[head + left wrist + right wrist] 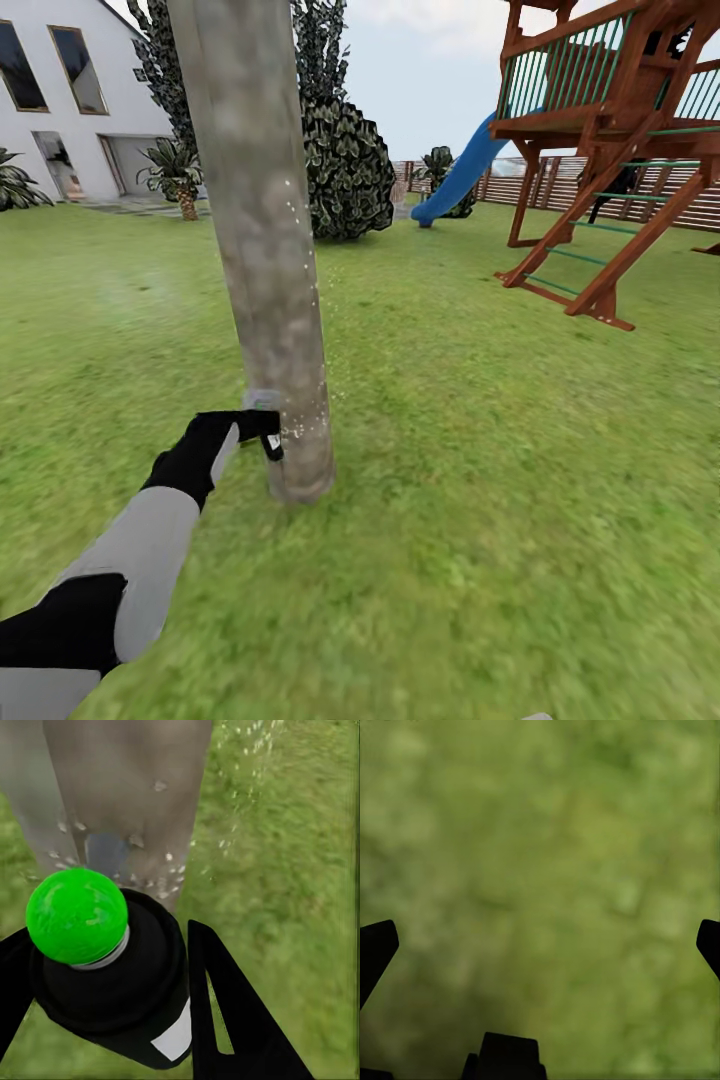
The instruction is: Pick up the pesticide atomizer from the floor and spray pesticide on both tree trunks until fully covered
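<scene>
The left arm is reaching forward and low across the grass (450, 480), stretched nearly straight toward the foot of the tree trunk (262, 230); the left gripper (250, 432) is clamping the pesticide atomizer (268, 436), black fingers (232, 1012) pressing either side of the black bottle (127, 997), its white label and a bright green cap (76, 915) facing the wrist camera; the atomizer is sitting right at the trunk, just above its base; white specks of pesticide (305, 425) are dotting the bark and drifting beside it; the right gripper (540, 945) is hanging over blurred grass, fingertips spread wide with nothing between them; behind the trunk, well apart, the wooden playhouse (610, 150) and blue slide (460, 170) are standing.
</scene>
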Controlling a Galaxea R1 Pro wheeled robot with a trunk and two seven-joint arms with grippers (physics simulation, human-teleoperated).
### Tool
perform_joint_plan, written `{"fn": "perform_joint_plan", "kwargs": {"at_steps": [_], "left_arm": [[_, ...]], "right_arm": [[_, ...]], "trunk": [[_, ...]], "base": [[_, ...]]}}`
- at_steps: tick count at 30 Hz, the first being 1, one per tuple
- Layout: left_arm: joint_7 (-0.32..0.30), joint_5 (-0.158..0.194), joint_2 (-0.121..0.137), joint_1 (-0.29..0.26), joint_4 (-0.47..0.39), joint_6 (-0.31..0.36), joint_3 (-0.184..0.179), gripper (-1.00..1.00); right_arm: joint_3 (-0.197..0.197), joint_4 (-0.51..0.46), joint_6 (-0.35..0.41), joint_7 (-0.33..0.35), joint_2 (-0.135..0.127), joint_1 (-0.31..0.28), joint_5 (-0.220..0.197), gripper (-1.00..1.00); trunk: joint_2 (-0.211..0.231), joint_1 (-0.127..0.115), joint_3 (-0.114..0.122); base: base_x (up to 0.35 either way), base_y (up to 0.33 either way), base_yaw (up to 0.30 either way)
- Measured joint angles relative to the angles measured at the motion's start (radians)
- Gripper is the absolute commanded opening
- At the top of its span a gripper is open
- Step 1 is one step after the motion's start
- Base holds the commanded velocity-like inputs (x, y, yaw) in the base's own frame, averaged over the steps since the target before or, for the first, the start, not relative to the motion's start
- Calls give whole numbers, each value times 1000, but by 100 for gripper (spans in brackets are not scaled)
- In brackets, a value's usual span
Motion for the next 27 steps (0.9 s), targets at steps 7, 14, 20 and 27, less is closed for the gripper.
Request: {"fn": "perform_joint_plan", "kwargs": {"at_steps": [7,14,20,27], "left_arm": [[1,-4,-4,-51,-163,259,3,-100],[1,-10,8,-232,-162,429,3,-100],[-5,-6,47,-373,-102,442,8,-100],[-7,-4,62,-388,-161,442,14,-100]], "right_arm": [[0,-1,1,-3,0,0,0,100],[-1,-1,3,-3,0,0,2,100],[0,-1,3,-3,0,0,1,100],[0,-1,3,-3,0,0,1,100]], "trunk": [[0,0,0],[0,0,0],[0,0,0],[0,0,0]], "base": [[0,0,0],[0,0,0],[0,0,0],[-146,0,0]]}}
